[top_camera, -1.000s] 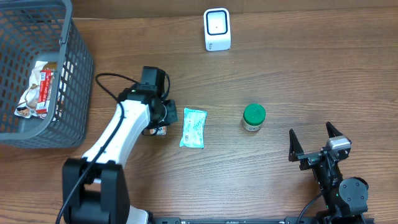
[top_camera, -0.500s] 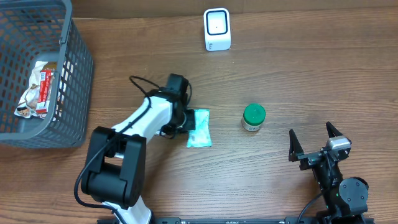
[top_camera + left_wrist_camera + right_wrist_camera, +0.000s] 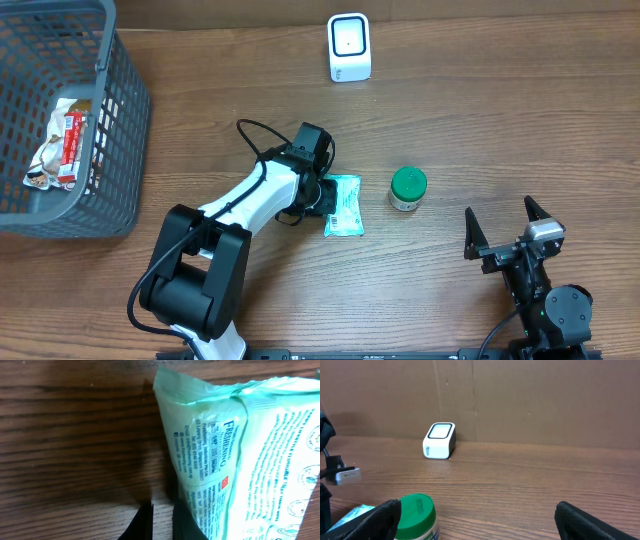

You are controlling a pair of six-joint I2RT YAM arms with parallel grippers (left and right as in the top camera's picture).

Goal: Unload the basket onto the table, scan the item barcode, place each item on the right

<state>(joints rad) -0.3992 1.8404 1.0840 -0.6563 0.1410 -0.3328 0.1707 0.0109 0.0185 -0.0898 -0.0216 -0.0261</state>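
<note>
The left gripper (image 3: 322,195) was closed, its tips at the edge of the packet (image 3: 344,205). The right gripper (image 3: 499,212) was wide open, near the jar (image 3: 407,187).

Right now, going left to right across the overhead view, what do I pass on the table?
Grey basket → left claw → pale green wipes packet → green-lidded jar → right claw. The white scanner sits farther back, in line with the packet, so it is left out of the order.
</note>
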